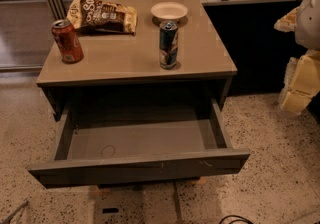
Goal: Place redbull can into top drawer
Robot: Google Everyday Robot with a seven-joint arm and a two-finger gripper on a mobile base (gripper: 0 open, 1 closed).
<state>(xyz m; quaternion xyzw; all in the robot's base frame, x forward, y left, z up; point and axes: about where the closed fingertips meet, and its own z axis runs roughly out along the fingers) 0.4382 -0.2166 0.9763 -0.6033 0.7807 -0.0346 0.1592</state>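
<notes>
The redbull can, slim, blue and silver, stands upright on the cabinet top near the front middle. The top drawer below it is pulled out wide and nothing lies inside it. My gripper, pale yellow and white, hangs at the far right edge of the view, beside the cabinet and well to the right of the can. It holds nothing that I can see. Part of the arm is cut off by the frame edge.
A red soda can stands at the left front of the cabinet top. A chip bag and a small white bowl lie at the back. A railing runs behind. Speckled floor surrounds the cabinet.
</notes>
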